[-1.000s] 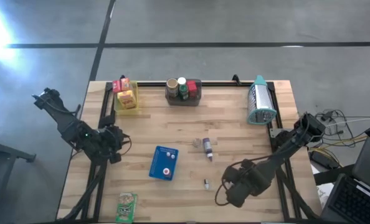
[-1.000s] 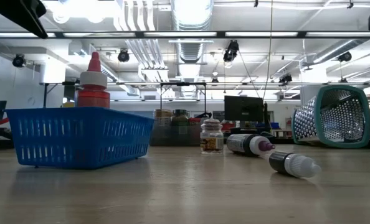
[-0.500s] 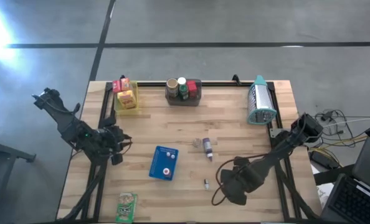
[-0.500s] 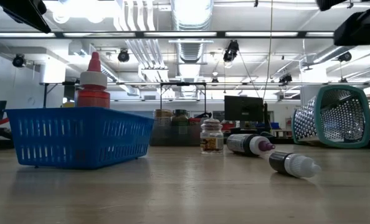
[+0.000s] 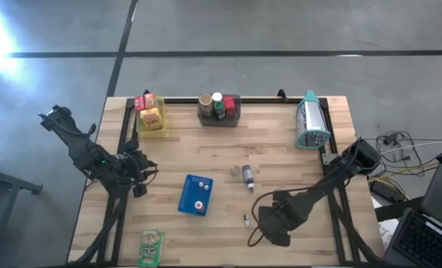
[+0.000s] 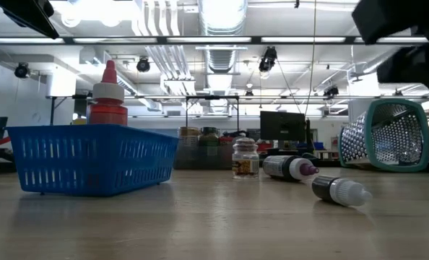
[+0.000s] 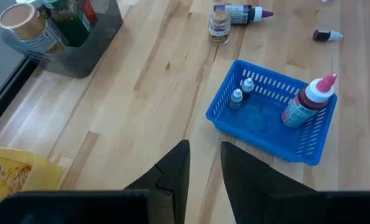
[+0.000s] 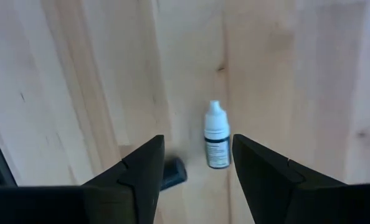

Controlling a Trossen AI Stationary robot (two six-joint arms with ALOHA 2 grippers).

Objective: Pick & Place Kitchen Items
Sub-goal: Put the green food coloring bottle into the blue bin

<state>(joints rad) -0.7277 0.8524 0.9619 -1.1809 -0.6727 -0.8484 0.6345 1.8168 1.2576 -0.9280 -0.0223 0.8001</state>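
Observation:
A tiny bottle (image 5: 245,219) lies on its side on the wooden table (image 5: 295,171), also seen in the right wrist view (image 8: 216,144) and the low view (image 6: 340,190). My right gripper (image 8: 197,146) hangs open above it, pointing down, and touches nothing (image 5: 269,222). Farther back, a dark bottle with a purple cap (image 6: 289,167) lies on its side. A small jar (image 6: 245,159) stands upright beside it. The blue tray (image 5: 196,195) holds a red bottle (image 7: 306,102) and two tiny bottles (image 7: 241,92). My left gripper (image 5: 137,170) waits partly open above the table's left edge.
A yellow bin (image 5: 151,119) with boxes stands at the far left. A grey bin (image 5: 219,109) with cans is at the far middle. A teal-rimmed metal grater (image 5: 310,126) lies tipped over at the far right. A green packet (image 5: 152,248) lies near the front left edge.
My right gripper has come down and shifted toward the table's left, closer to the tiny bottle, and its wrist has rolled. The arm now shows at the top right of the low view. Nothing on the table has moved.

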